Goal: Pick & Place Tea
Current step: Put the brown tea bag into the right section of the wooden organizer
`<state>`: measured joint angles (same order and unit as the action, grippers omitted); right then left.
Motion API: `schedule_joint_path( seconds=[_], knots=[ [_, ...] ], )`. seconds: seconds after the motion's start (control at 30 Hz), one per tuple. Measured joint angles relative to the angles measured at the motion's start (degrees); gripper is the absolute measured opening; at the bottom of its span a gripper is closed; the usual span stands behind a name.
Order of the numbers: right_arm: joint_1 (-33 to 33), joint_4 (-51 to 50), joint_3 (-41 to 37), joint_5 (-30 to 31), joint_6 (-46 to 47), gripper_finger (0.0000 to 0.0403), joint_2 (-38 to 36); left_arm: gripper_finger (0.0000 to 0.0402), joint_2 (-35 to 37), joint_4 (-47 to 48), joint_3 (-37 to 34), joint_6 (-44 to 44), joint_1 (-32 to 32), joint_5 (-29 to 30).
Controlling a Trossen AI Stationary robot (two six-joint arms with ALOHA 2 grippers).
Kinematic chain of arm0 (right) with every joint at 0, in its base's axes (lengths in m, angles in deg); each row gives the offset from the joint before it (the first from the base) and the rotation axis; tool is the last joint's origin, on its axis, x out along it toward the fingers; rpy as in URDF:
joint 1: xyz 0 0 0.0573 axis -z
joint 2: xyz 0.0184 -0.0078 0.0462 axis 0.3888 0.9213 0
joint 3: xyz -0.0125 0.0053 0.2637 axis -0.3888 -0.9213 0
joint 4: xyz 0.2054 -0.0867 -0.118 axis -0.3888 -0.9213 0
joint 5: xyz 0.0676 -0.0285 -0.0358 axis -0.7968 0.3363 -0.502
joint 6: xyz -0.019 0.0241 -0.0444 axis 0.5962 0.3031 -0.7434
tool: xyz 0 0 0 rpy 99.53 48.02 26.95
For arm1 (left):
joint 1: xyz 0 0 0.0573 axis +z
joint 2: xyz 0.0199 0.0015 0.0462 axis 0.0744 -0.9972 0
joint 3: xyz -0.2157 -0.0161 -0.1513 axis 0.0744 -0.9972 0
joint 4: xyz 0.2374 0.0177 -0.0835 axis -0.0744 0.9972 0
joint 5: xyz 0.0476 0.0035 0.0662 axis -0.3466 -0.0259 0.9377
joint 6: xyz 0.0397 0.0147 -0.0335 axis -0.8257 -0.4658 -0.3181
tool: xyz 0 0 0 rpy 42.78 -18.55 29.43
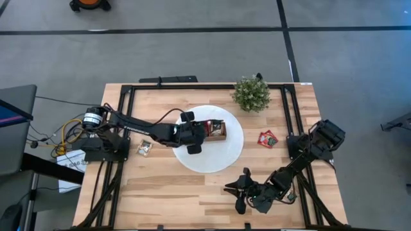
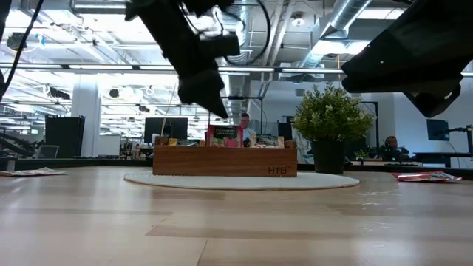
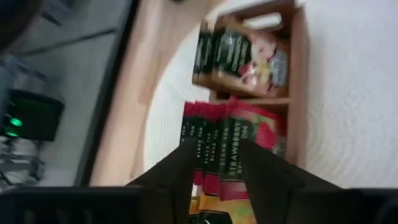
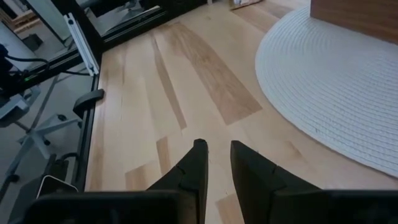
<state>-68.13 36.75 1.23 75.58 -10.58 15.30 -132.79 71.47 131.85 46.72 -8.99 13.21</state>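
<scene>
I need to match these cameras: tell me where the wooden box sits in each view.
High: wooden box on the white disc, beside the left tool.
Low: centre, left of the plant.
Left wrist: upper right, red sachets inside.
Right wrist: top right corner.
Shared landmark: the white disc.

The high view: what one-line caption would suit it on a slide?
Left gripper over the wooden box on the white disc, red tea sachets lying nearby, right gripper waiting.
</scene>
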Motion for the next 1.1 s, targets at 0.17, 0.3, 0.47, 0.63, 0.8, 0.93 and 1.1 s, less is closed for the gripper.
schedule_joint_path(
  seconds=[0.17, 0.3, 0.47, 0.63, 0.8, 0.93, 1.1],
  knots=[
    [0.0, 0.0, 0.0, -0.1, 0.0, 0.0060, 0.0, 0.0129, 3.4, 5.2, 0.0, 3.0, -7.0, 7.2],
    [0.0, 0.0, 0.0, 0.0, 0.0, 0.0060, 0.0, 0.0117, 7.5, 19.0, 0.1, 14.3, -14.3, 10.0],
    [0.3, 0.0, 0.0, 0.1, -1.0, 0.0060, 0.0, 0.0103, 10.7, 39.8, 0.1, 40.1, -23.0, 9.8],
    [1.1, 0.0, 0.0, 0.1, -1.1, 0.0060, 0.0, 0.0093, 10.6, 59.8, -0.4, 67.5, -27.2, 1.4],
    [1.6, 0.2, 0.0, 0.1, -1.1, 0.0060, 0.0, 0.0065, 10.4, 63.5, -7.8, 80.1, -26.4, -7.9],
    [1.5, 0.3, 0.0, 0.0, -1.1, 0.0060, 0.0, 0.0037, 10.4, 59.6, -15.7, 84.9, -25.2, -14.7],
    [1.4, 0.5, 0.0, 0.0, -1.1, 0.0060, 0.0, 0.0018, 8.9, 57.2, -22.2, 88.6, -24.9, -19.5]
  ],
)
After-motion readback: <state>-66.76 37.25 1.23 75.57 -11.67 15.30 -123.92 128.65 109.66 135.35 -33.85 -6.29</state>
